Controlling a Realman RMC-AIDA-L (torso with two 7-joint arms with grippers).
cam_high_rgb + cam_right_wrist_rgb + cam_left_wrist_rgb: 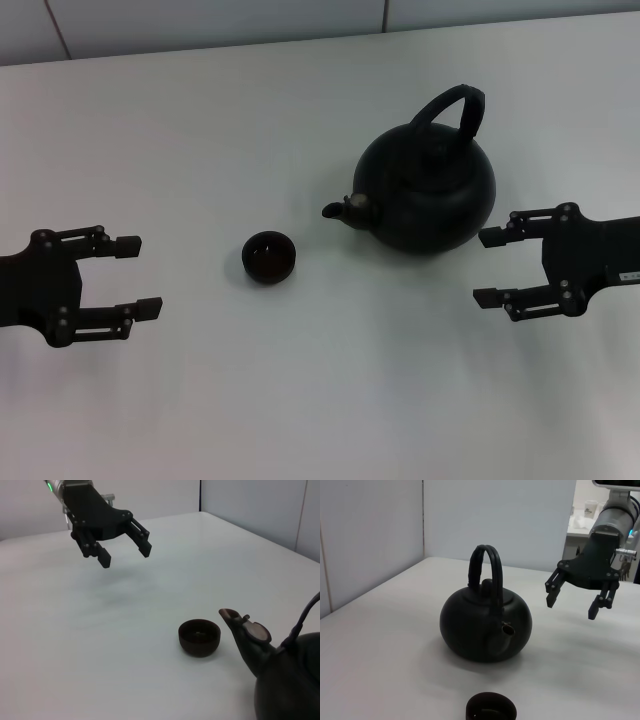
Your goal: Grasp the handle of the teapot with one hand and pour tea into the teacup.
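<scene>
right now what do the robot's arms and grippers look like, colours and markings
Both grippers are matte black, with two slim linkage fingers ending in blocky square pads and visible silver screws. The right gripper carries a small white label on its body and sits on a silver-grey arm with a blue light. The left gripper matches it; its silver wrist shows a green light.

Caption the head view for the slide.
Both grippers, left and right, open and empty, flank the teacup and teapot on the table.
</scene>
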